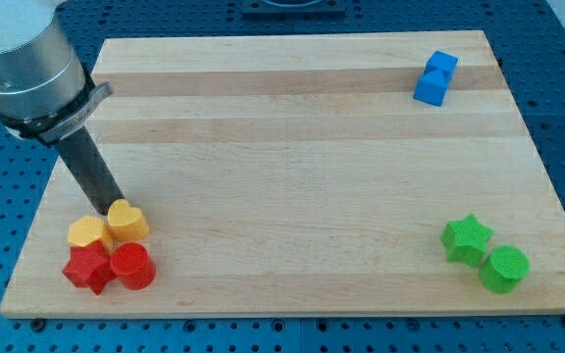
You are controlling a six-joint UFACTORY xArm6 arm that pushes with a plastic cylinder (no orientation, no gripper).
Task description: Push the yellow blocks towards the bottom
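Observation:
A yellow heart-shaped block (pixel 127 220) and a yellow-orange hexagon-like block (pixel 87 232) lie side by side near the board's bottom left corner. My tip (pixel 107 210) stands just above them, touching the top left edge of the yellow heart. A red star block (pixel 88 267) and a red cylinder block (pixel 132 265) sit directly below the yellow pair, touching them.
A blue block (pixel 436 78) lies at the view's top right. A green star block (pixel 466 238) and a green cylinder block (pixel 505 269) sit at the bottom right. The wooden board (pixel 292 147) ends close below the red blocks.

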